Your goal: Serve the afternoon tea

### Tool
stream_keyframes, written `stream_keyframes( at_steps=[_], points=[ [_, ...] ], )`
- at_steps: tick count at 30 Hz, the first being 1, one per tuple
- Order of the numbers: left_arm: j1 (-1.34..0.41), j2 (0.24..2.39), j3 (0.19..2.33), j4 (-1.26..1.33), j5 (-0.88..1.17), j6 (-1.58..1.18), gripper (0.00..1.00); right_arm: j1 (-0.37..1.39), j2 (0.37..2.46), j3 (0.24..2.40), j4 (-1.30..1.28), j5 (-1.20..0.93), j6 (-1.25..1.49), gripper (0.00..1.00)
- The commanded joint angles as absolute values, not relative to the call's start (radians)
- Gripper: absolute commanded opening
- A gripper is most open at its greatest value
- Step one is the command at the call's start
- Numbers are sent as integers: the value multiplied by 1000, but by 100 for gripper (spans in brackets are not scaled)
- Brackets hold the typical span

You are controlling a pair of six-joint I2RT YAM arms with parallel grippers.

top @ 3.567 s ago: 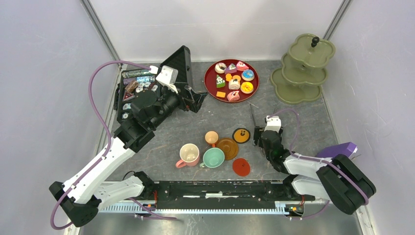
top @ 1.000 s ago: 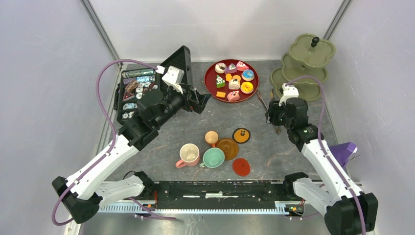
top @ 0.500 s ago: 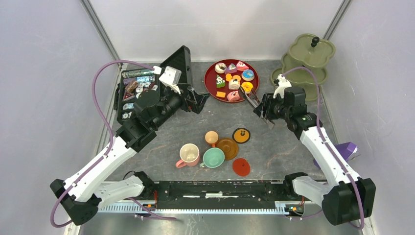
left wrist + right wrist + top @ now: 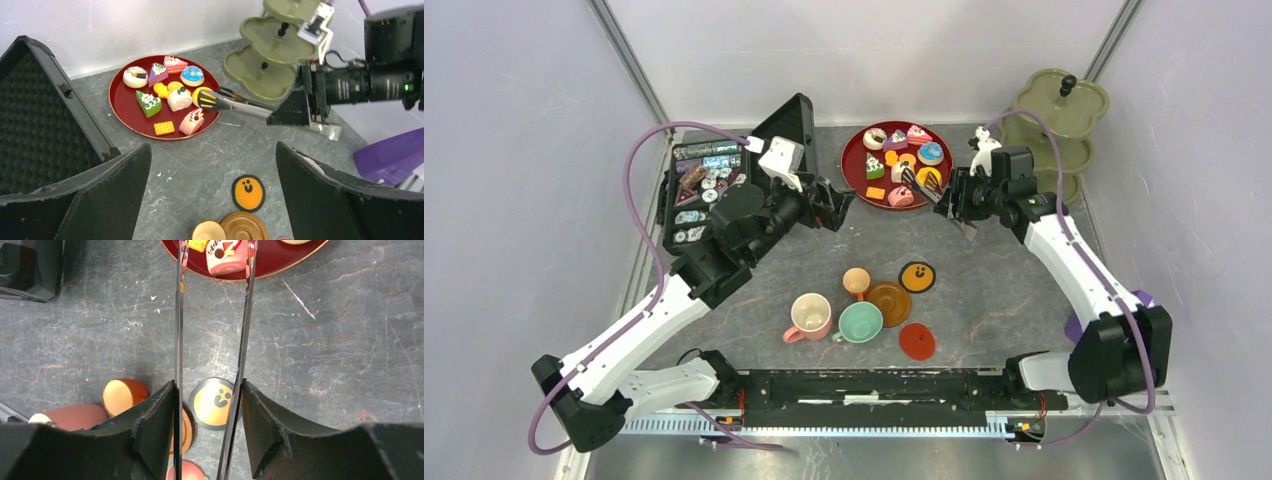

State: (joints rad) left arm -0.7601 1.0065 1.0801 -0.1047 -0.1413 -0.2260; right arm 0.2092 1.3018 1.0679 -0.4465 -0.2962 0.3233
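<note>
Two-arm workcell viewed from above and from both wrists. The right gripper reaches across the grey table toward the red plate, its jaws at a middling gap and pressed against the two arms of the thin metal tongs, which run forward between the fingers. The tong tips lie over the right side of the plate at the yellow donut; whether they touch it cannot be told. In the right wrist view the pink roll appears between the two tong arms, and the tips are cut off by the frame's upper edge. The pastries all sit on the plate, among them an orange biscuit at its near edge, just beside the pink roll. The left gripper hangs above the table between the black case, whose lid stands raised, and the plate; its jaws are spread wide, with nothing between them. Nearer the arm bases stands the crockery: pink cup and mint cup side by side, small orange cup behind them, a brown saucer just beside the mint cup, a smiley-faced saucer and a red saucer close by. The green three-tier stand occupies the far right corner.
</note>
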Motion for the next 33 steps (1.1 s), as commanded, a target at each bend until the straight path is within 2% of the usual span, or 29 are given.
stream_keyframes(
  at_steps=[1,12,22,33],
  points=[
    [-828,1028,1100,-95,-294,-117,100,207,1378,1217,-495,-308,257,54],
    [-831,1081,1223,-235,-363,-138,100,211,1499,1276,-518,-302,139,54],
    [-831,1033,1147,-202,-431,-80,100,258,1549,1275,-509,-275,95,56],
    [-831,1020,1091,-169,-424,-79,100,355,1575,1285,-508,-117,72,56]
  ],
)
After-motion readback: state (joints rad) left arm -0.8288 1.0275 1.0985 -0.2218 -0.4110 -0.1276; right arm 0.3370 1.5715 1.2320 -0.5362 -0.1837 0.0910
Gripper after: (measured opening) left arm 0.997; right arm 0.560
